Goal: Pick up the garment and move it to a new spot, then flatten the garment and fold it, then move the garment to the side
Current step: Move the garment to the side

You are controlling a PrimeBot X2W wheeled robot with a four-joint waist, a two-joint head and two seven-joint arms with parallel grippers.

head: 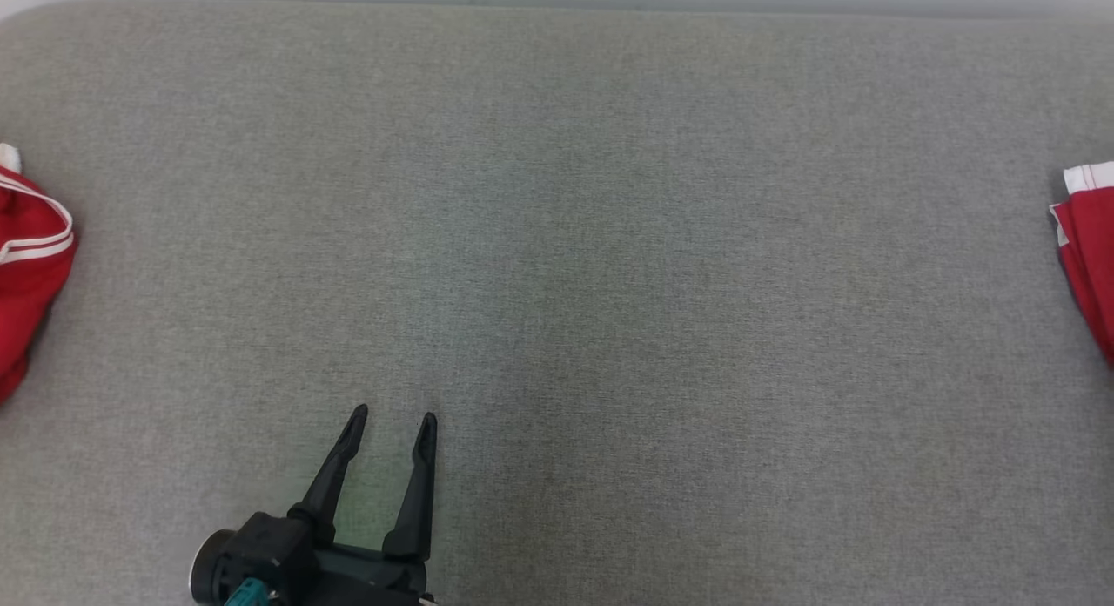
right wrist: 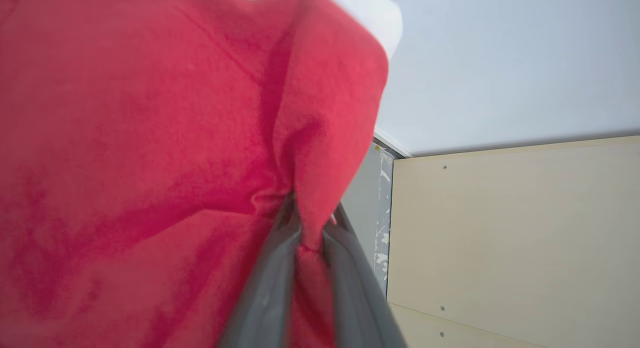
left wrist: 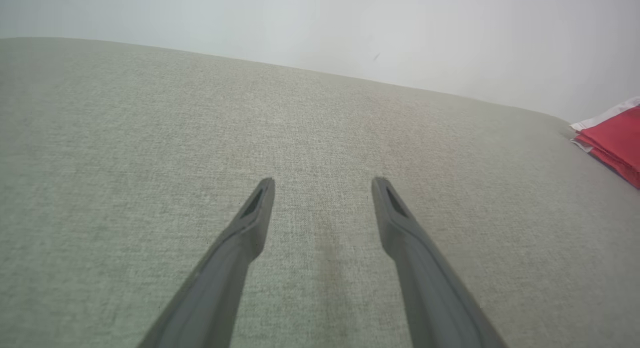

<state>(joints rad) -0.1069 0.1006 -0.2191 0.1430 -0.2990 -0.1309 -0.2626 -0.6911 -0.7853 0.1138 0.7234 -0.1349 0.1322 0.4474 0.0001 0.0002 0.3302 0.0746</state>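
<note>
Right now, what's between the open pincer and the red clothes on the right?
Just bare grey fabric between left pincer and red garment, in the head view.

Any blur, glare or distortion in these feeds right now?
Head view: soft even light, no glare on the grey woven fabric surface. Left wrist view: wide-angle bend curves its far edge. Right wrist view: red cloth garment, pinched in the right pincer, is close and blurred; beige panel behind is sharp.
</note>
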